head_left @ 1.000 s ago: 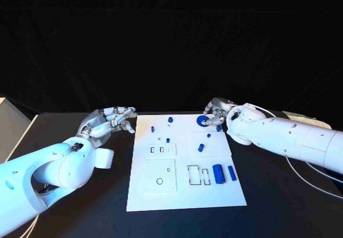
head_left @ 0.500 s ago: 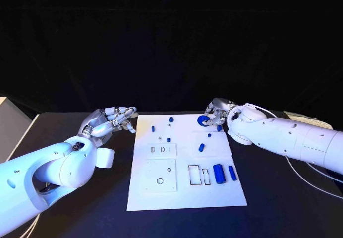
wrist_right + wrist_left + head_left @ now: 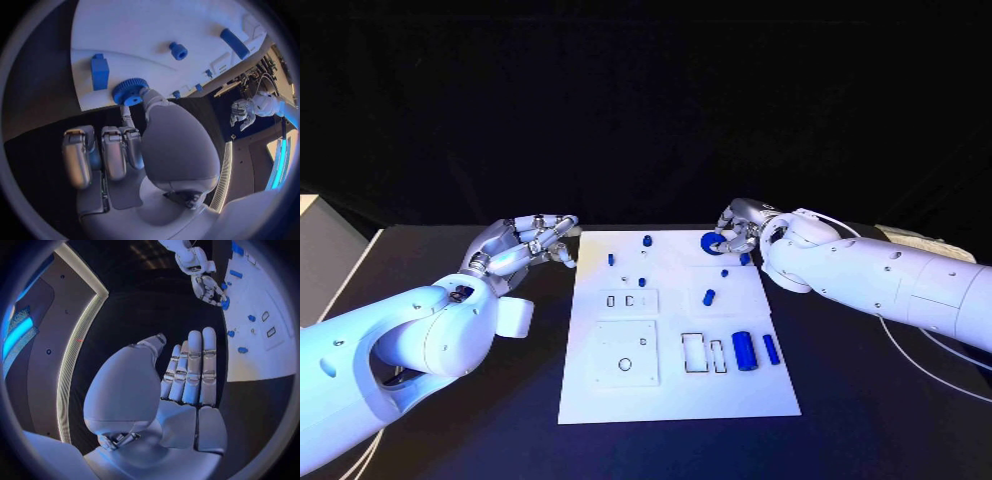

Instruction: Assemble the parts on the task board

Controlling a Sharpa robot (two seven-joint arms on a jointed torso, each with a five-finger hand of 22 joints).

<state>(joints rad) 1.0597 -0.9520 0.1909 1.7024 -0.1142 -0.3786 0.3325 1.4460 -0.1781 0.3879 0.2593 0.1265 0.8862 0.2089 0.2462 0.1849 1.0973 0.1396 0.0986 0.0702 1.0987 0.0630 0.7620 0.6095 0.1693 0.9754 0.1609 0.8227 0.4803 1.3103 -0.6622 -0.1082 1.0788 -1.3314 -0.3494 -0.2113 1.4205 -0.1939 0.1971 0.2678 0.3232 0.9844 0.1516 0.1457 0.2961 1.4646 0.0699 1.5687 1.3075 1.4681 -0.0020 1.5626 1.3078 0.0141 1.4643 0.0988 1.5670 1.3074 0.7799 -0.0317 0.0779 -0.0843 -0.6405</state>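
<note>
Right hand at far right corner of task board, thumb and finger pinching blue gear, left hand just off board's left edge, fingers straight, holding nothing

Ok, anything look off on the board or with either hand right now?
Nothing stands out. The task board lies flat on the table with its blue parts sitting neatly. The right hand grips the blue gear at the board's far right corner. The left hand hovers open beside the board, holding nothing.
</note>
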